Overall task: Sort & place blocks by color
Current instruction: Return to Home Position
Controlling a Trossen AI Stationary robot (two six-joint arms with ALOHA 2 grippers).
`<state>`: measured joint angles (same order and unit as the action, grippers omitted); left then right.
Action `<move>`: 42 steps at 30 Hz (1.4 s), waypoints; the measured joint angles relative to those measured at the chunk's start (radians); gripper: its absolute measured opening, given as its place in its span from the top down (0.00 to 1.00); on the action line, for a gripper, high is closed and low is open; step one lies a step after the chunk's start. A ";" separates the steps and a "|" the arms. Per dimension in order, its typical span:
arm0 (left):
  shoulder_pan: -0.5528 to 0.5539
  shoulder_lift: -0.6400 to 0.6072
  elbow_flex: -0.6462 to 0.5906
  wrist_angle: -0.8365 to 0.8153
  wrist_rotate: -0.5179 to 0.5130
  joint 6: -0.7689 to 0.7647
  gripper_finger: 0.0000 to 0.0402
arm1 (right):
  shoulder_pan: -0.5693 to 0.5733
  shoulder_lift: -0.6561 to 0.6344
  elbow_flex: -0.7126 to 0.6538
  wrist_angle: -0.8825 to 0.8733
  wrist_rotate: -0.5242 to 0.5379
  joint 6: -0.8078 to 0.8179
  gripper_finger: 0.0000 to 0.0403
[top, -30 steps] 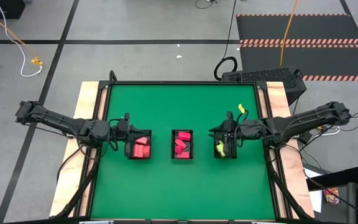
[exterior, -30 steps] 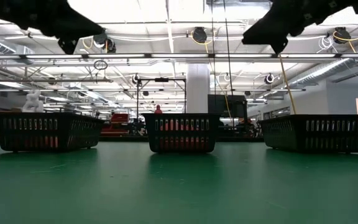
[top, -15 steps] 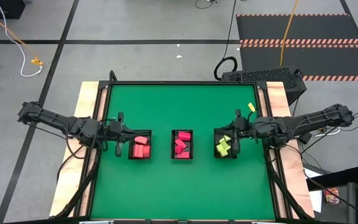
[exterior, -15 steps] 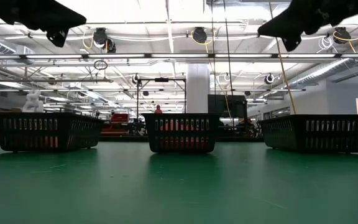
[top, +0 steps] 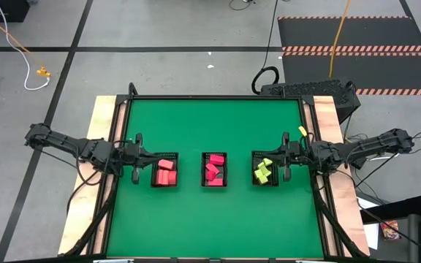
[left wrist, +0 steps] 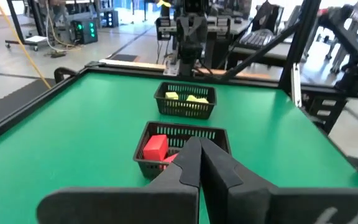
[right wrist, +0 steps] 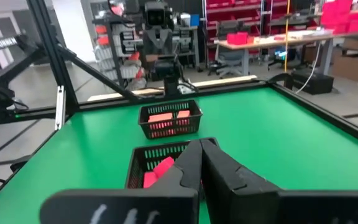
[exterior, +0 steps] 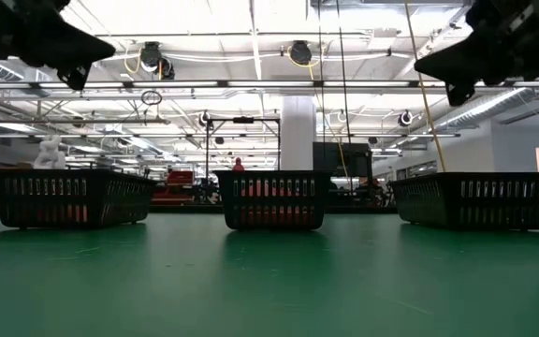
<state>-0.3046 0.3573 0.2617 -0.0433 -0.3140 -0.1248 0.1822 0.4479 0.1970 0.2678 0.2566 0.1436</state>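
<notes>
Three black mesh baskets stand in a row on the green table. The left basket [top: 164,172] holds salmon-red blocks [top: 166,175], the middle basket [top: 213,169] pink-red blocks [top: 211,171], and the right basket [top: 265,169] yellow-green blocks [top: 262,169]. My left gripper [top: 136,158] hangs shut above the table, just left of the left basket, pointing along the row. My right gripper [top: 286,158] hangs shut just right of the right basket, facing it. Neither holds anything. In the wrist views the shut fingers [left wrist: 199,152] [right wrist: 201,155] partly hide the middle basket.
Bare green table [top: 210,219] lies in front of and behind the row of baskets. A raised black frame [top: 214,97] borders the table, with wooden strips [top: 102,124] along both sides. In the low view both grippers [exterior: 75,77] [exterior: 455,92] hang well above the baskets' rims.
Both grippers have drawn back from over the outer baskets: the left toward the table's left edge, the right toward its right edge, both sinking a little. The right has gone farther and tipped toward level. The yellow-green blocks, partly covered before, now show in full.
</notes>
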 joint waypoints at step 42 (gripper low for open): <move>0.186 -0.348 -0.252 0.188 0.339 0.091 0.99 | -0.169 -0.260 -0.142 -0.149 -0.262 -0.016 1.00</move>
<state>-0.1187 0.0097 0.0101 0.1447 0.0255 -0.0341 0.0129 0.1879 0.0551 0.1184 -0.0053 0.1279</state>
